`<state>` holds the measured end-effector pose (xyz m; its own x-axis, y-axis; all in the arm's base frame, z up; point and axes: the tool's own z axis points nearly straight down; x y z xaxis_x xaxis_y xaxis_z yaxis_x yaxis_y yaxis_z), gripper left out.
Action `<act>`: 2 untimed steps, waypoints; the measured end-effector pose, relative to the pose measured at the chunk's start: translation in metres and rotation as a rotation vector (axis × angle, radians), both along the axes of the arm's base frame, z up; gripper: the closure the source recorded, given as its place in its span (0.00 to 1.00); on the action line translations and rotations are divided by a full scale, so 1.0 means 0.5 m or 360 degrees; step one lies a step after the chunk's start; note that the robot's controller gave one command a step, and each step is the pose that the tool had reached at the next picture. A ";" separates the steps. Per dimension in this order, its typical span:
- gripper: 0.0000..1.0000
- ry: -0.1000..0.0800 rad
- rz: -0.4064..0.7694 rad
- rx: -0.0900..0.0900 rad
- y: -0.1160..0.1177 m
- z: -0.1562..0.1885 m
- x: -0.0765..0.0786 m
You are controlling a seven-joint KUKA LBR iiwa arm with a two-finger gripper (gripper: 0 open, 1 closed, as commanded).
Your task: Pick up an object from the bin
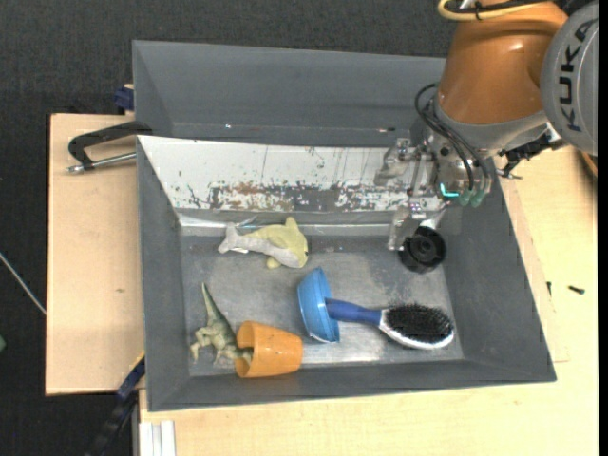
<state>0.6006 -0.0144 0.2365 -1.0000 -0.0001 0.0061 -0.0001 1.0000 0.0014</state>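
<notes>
My gripper [411, 226] hangs over the bin's back right part, close to the rear wall. Right below it and slightly to the right lies a small round black thing [423, 250] like a cap or ring; whether the gripper touches it is unclear. In front of that lies a brush [416, 326] with black bristles on a white head and a blue handle pointing left. The handle meets a blue round cup-like piece [316, 305] near the bin's middle.
A grey and yellow soft toy [267, 241] lies at the back, left of centre. An orange cup [268, 350] lies on its side at the front left, beside a pale green toy dinosaur [214, 335]. The arm's orange cover hangs above the bin's right rear corner.
</notes>
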 end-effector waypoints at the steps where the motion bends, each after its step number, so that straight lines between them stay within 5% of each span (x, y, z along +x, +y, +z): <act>1: 0.00 -0.0004 0.0882 0.0003 -0.071 -0.153 -0.001; 2: 0.00 -0.0022 0.0909 0.0003 -0.211 -0.333 -0.005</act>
